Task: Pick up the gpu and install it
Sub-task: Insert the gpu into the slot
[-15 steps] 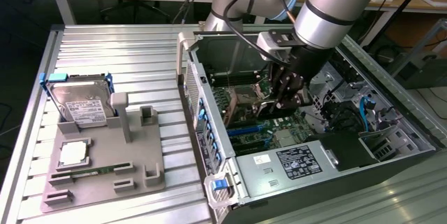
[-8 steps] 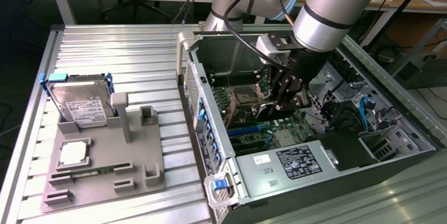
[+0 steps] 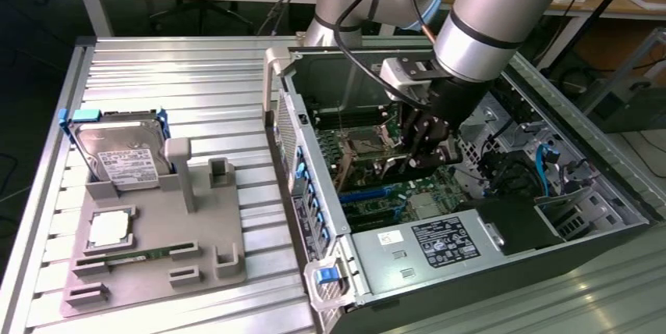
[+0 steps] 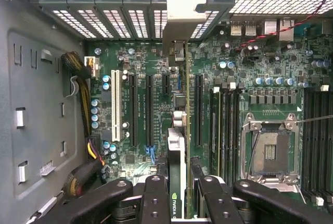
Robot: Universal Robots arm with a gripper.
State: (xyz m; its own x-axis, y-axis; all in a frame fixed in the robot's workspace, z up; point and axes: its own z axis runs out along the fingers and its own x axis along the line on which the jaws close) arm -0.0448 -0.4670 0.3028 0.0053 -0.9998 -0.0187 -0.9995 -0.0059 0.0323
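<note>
Reaching down into the open computer case [image 3: 582,217], the gripper [image 3: 429,151] has its 2 fingers [image 4: 156,198] clamped on the gpu [image 4: 177,146], which stands on edge over the green motherboard [image 4: 250,78]. Seen from the wrist, the card's silver bracket [image 4: 183,13] lies against the case's rear slot openings, its board running along beside the black expansion slots [image 4: 148,109]. On the metal table [image 3: 177,76], a grey tray [image 3: 198,232] carries a hard drive [image 3: 123,154] and a RAM stick [image 3: 140,257].

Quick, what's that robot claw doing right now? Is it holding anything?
Gripper: closed on the gpu, holding it edge-on above the motherboard inside the open computer case.
</note>
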